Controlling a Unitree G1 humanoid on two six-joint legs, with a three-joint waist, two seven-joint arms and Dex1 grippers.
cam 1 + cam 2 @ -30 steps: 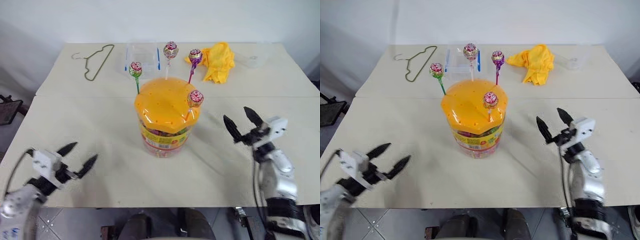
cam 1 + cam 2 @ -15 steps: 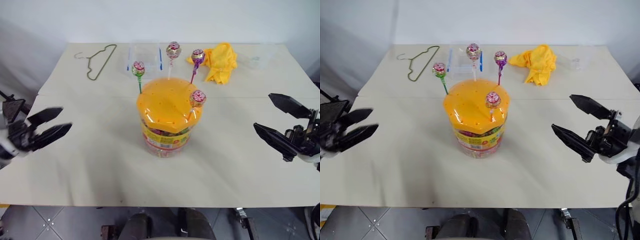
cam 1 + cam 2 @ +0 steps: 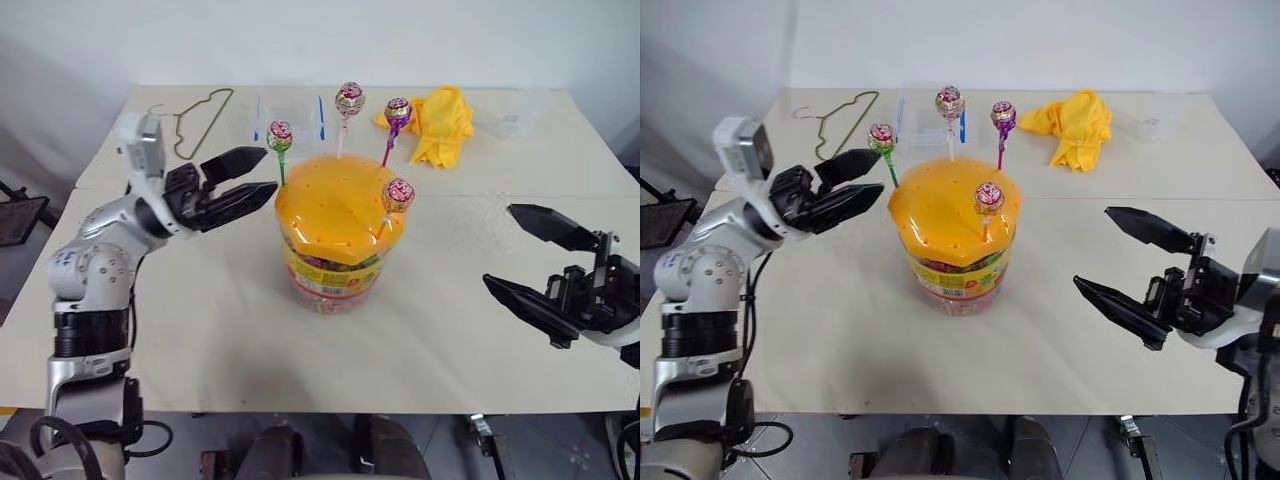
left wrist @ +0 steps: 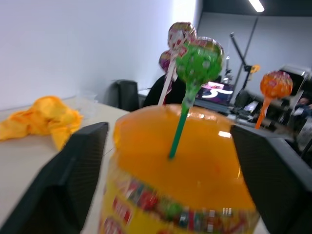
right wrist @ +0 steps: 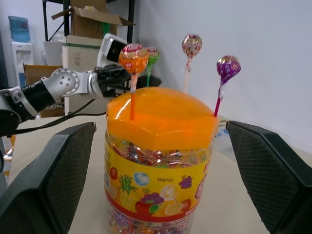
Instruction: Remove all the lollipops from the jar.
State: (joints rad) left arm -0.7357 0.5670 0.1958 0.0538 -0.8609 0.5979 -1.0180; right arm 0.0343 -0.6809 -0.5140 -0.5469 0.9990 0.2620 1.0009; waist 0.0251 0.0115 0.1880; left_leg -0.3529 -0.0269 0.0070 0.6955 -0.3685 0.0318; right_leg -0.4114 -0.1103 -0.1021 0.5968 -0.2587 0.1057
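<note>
The jar (image 3: 334, 262), clear with a domed orange lid, stands mid-table. Four lollipops stick up from the lid: a green-stick one (image 3: 280, 135), a white-stick one (image 3: 349, 98), a purple-stick one (image 3: 398, 110) and an orange-stick one (image 3: 398, 194). My left gripper (image 3: 265, 170) is open and raised at lid height, its tips just left of the green-stick lollipop and apart from it. In the left wrist view that lollipop (image 4: 200, 61) stands ahead between the two fingers. My right gripper (image 3: 500, 245) hovers wide open to the right of the jar, holding nothing.
At the back of the table lie a wire hanger (image 3: 195, 120), a clear box with blue clips (image 3: 288, 112), a yellow cloth (image 3: 440, 120) and a small clear container (image 3: 510, 120). A seam crosses the table behind the jar.
My left arm rose from the table's left front edge and swung right up to the jar's lid, jaws narrowing a little. The right gripper rose higher above the table and pulled back.
</note>
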